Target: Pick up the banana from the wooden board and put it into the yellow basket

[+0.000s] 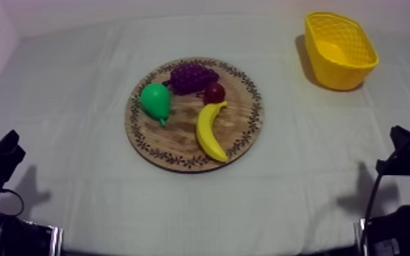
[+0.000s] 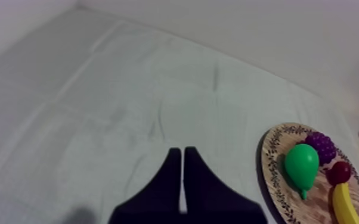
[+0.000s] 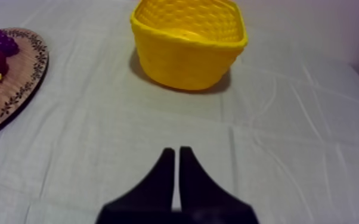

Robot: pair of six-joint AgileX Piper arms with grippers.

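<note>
Top view's banana (image 1: 211, 131) looks light, stiff, slick, so grab mid-curve; left tool (image 2: 183, 152), right tool (image 3: 177, 152) both clenched empty.

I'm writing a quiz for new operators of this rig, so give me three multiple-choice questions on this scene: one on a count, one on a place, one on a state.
1. How many toy fruits lie on the wooden board? A two; B three; C four.
2. Where does the yellow basket stand? A on the board; B at the robot's right, apart from the board; C at the robot's left.
3. How do the fingers of the left gripper stand? A together on nothing; B wide apart; C closed round a fruit.

Answers:
1 C: the banana, pear, grapes and small red fruit all lie on it.
2 B: bare cloth lies between it and the board.
3 A: they form a narrow wedge over the cloth.
</note>
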